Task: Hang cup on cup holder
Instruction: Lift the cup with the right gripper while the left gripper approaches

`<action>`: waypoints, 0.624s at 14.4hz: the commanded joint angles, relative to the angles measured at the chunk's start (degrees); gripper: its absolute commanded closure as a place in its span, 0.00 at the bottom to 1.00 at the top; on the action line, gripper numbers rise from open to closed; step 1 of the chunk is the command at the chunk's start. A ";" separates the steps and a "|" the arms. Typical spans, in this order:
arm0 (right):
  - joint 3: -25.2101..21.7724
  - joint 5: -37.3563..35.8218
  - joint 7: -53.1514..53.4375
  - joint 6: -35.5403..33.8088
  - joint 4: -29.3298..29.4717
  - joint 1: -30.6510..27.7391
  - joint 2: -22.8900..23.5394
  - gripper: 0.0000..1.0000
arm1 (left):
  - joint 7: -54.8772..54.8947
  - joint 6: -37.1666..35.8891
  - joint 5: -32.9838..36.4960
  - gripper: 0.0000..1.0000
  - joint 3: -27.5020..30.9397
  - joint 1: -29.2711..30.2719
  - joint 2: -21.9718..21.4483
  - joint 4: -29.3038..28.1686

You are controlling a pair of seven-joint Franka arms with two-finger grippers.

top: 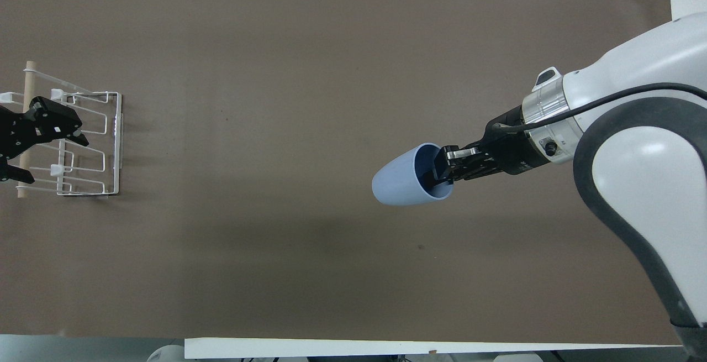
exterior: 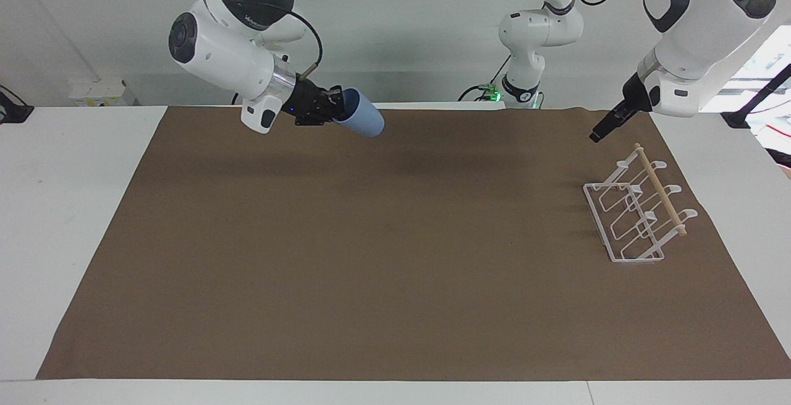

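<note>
The light-blue cup (exterior: 366, 122) (top: 402, 178) hangs in the air on its side, over the part of the brown mat toward the right arm's end. My right gripper (exterior: 337, 110) (top: 443, 171) is shut on its rim, one finger inside the mouth; the cup's base points toward the left arm's end. The white wire cup holder (exterior: 623, 224) (top: 117, 141) with its wooden dowel (exterior: 661, 192) stands on the mat at the left arm's end. My left gripper (exterior: 596, 136) (top: 55, 157) hovers open above the holder, touching nothing.
A brown mat (exterior: 395, 269) covers most of the white table (exterior: 62, 207). Both arm bases stand at the robots' edge of the table. Nothing else lies on the mat between the cup and the holder.
</note>
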 commanded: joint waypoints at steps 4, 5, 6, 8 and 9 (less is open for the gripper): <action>-0.31 15.54 2.75 14.35 -7.24 6.35 -2.64 1.00 | -26.84 9.57 -3.32 0.00 -0.07 -2.78 -2.75 -5.35; -0.31 18.79 2.84 17.43 -8.92 7.94 -2.91 1.00 | -30.11 11.07 -3.94 0.00 -0.07 -3.83 -2.66 -5.35; -0.31 22.65 3.02 20.08 -9.29 9.95 -2.65 1.00 | -34.75 12.65 -4.12 0.00 0.01 -5.58 -2.58 -5.26; -0.31 26.37 5.81 25.26 -9.64 13.47 -2.04 1.00 | -42.50 13.46 -4.29 0.00 -0.07 -6.91 -2.05 -4.48; -0.31 26.82 6.35 26.16 -9.64 14.62 -1.95 1.00 | -44.71 12.06 -5.69 0.00 -0.07 -7.43 -1.35 -2.12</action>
